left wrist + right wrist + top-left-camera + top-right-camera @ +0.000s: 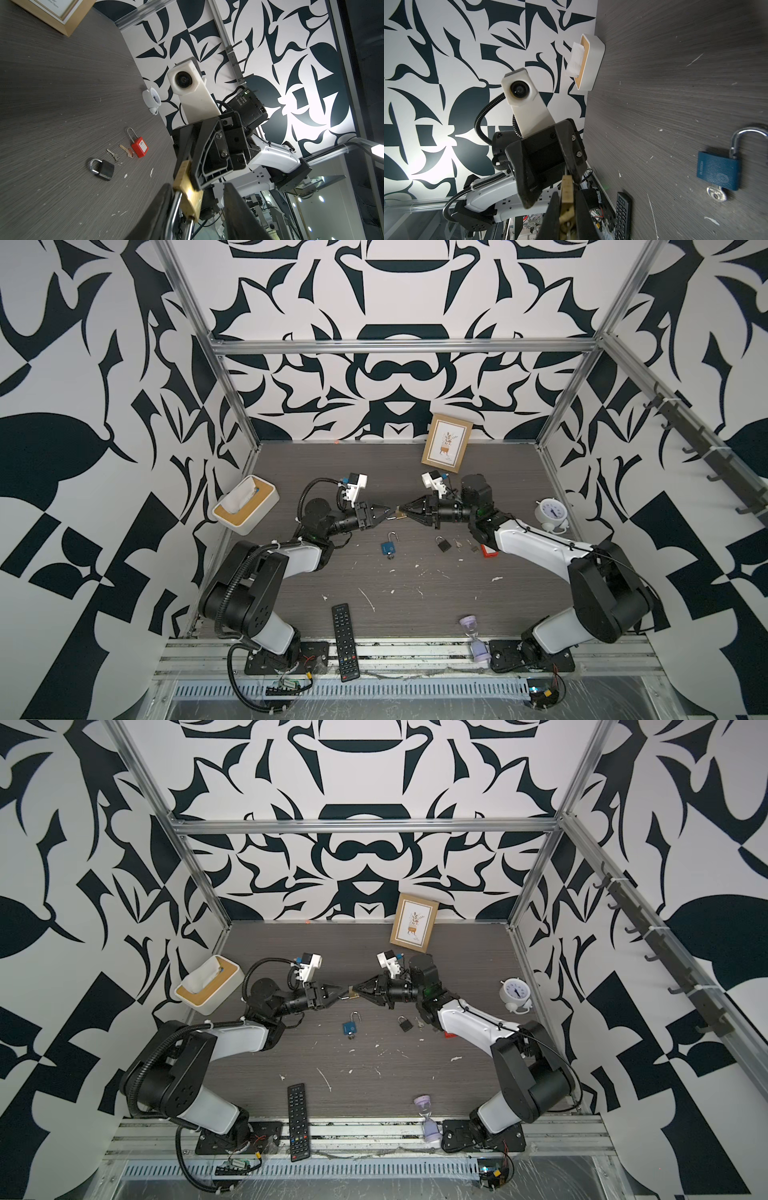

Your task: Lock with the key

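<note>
Frankly, you could not make out the keyhole end of the brass padlock [188, 187]; the right gripper [404, 514] hid it. That claw was clamped tight on the brass body, held up above the middle of the table [415, 593]. Your left gripper [390, 511] stood partly open around the shackle [174, 207], one finger [158, 214] touching it and the other apart. Just nearer lay the blue padlock [388, 546], unlatched, with a key [716, 194] in it. Walls stood well apart, with bare table beyond.
</note>
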### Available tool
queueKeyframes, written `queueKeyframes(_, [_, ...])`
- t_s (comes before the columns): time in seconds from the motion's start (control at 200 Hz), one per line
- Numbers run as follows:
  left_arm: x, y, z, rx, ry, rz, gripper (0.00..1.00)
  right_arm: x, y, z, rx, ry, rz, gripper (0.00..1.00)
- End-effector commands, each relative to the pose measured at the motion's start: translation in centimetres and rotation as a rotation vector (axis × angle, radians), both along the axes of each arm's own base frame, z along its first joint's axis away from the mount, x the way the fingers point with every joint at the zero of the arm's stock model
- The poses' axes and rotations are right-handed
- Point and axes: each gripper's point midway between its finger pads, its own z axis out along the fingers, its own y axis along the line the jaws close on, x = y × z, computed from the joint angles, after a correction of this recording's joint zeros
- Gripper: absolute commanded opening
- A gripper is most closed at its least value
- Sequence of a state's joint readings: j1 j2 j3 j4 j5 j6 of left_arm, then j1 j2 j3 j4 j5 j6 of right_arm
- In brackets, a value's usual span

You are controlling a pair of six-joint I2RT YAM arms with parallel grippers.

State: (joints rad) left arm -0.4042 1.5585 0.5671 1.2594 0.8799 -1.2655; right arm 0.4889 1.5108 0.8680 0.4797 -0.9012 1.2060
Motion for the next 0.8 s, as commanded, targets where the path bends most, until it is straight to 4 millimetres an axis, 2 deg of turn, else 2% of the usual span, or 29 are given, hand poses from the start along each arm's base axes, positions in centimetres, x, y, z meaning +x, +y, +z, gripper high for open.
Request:
queueKeyframes(0.0, [-0.8,0.2,1.1,-0.024,-0.051,-0.016,0.43,0.7,-0.7,3.3,0.032,-0.12,-0.035,0.0])
queueKeyframes(0.4, [-1.1,0.2,0.5,-0.021,-0.034,-0.021,0.3,1.0,-1.7,3.5,0.021,-0.131,-0.054,0.0])
queueKeyframes(0.795, [-1.0,0.2,0.4,-0.02,-0.024,-0.021,0.24,0.7,-1.9,3.5,0.013,-0.144,-0.051,0.0])
